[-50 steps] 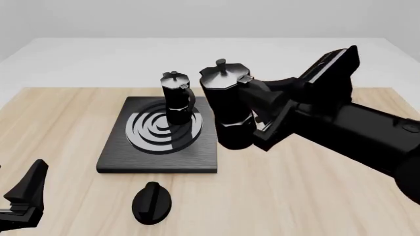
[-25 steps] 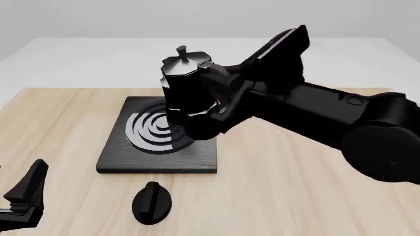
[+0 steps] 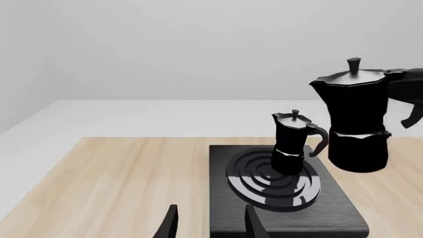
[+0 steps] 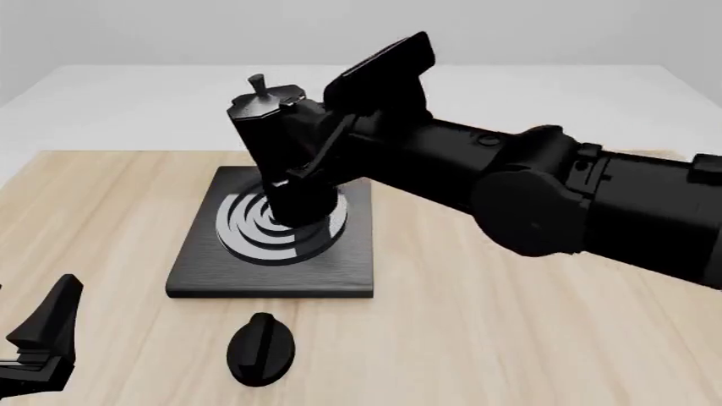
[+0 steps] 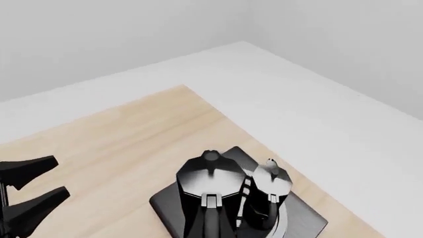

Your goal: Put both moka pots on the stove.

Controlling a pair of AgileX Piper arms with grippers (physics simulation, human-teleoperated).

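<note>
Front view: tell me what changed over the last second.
The right gripper carried its moka pot leftward from beside the stove to above the burner, still clamped and airborne. The other moka pot stayed on the burner; the left gripper and oval knob didn't move.

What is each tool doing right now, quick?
Left tool: open, holding nothing, low over the table.
Right tool: closed on a moka pot, held above the stove.

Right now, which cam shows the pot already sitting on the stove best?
Left wrist view: the standing moka pot is whole on the stove. Front view hides it behind the carried moka pot; right wrist view shows it less clearly.
</note>
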